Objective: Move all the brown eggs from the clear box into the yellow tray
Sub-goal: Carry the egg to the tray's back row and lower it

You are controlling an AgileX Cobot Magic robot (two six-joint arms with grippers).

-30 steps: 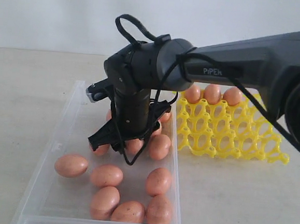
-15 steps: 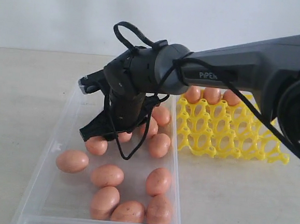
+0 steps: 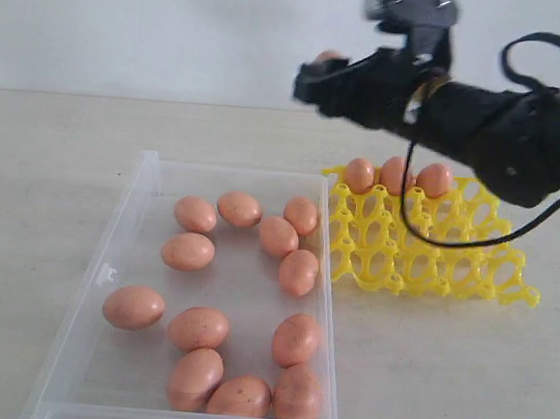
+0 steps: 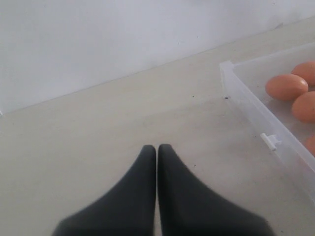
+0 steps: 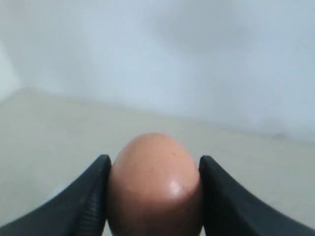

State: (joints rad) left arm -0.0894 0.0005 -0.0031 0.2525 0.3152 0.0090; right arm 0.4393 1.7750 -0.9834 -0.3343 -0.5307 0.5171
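Note:
The clear box [image 3: 135, 208] lies at the left with several brown eggs [image 3: 199, 328] loose in it. To its right stands the yellow tray [image 3: 431, 265], with three brown eggs [image 3: 396, 174] in its back row. My right gripper [image 3: 315, 76] is raised high above the box's far end, near the tray, blurred by motion. It is shut on one brown egg [image 5: 155, 184], held between both fingers [image 5: 93, 196]. My left gripper [image 4: 156, 147] is shut and empty over bare table beside the box's latch side [image 4: 256, 115].
A plain white wall rises behind the beige table [image 3: 52, 153]. The right arm [image 3: 500, 125] and its cable hang above the tray's back row. Several eggs [image 4: 286, 86] show near the box's edge in the left wrist view.
The right gripper has risen out of the clear box and swung up and to the right with an egg in it. The box's eggs are now in full view.

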